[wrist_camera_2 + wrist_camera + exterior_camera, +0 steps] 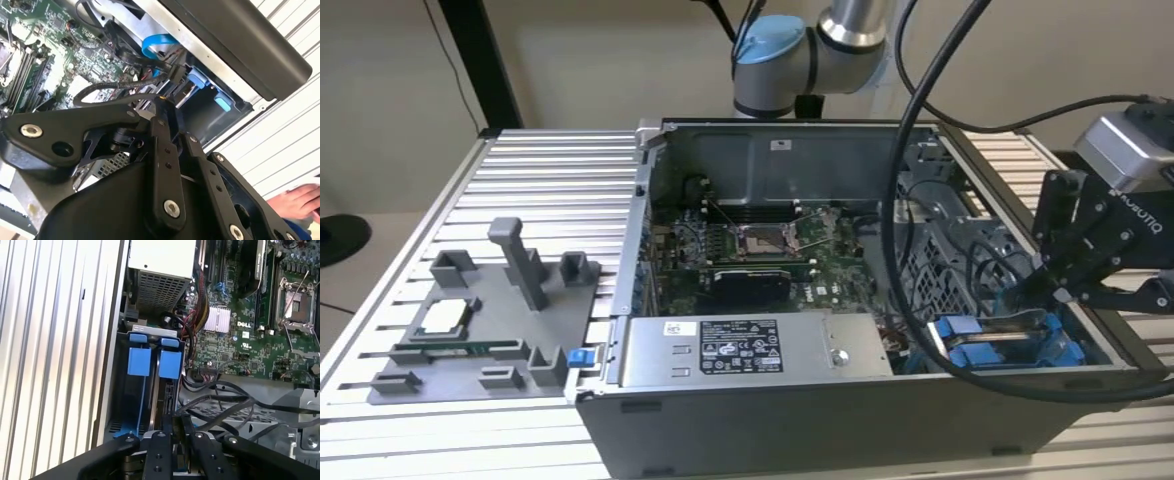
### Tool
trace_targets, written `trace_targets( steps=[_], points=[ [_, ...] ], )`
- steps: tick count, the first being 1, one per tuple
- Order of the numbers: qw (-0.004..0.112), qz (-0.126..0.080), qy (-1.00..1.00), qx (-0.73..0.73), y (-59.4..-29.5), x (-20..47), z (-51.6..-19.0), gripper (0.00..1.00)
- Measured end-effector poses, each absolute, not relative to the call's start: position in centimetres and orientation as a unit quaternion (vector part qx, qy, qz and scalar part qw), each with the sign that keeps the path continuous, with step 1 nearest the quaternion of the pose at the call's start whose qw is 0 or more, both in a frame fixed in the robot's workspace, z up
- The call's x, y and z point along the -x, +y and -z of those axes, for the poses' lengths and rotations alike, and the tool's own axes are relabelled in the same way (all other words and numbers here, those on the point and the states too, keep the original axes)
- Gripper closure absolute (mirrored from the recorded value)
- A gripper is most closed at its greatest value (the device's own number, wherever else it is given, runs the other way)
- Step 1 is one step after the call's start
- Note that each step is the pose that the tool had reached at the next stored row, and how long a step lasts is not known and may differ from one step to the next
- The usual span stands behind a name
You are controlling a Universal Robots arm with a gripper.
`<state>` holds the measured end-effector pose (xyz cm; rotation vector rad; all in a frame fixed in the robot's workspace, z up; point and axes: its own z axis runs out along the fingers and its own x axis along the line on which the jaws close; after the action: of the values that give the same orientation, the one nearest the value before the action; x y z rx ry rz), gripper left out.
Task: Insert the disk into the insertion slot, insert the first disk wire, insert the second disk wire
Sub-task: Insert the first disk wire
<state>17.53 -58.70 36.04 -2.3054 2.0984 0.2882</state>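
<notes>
Closest in, the gripper (176, 421) hangs over the insertion slot (117, 390), its fingers drawn nearly together; whether they pinch anything I cannot tell. Beyond it the disk (139, 361) looks seated between the blue rails, so that step seems done. Black wires (220, 390) lie loose farther on, apparently not plugged in.

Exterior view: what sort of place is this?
Likely a robotics lab or test bench: an open computer case sits on a ribbed aluminium table, a robot arm reaches into it, with a grey parts fixture beside it.
</notes>
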Motion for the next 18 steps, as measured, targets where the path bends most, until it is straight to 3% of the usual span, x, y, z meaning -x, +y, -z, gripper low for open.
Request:
trace_targets(
  steps=[18],
  points=[
    [0.004,-0.092,0.67,0.736,-58.66,-17.54,-35.64,1.0]
  ],
)
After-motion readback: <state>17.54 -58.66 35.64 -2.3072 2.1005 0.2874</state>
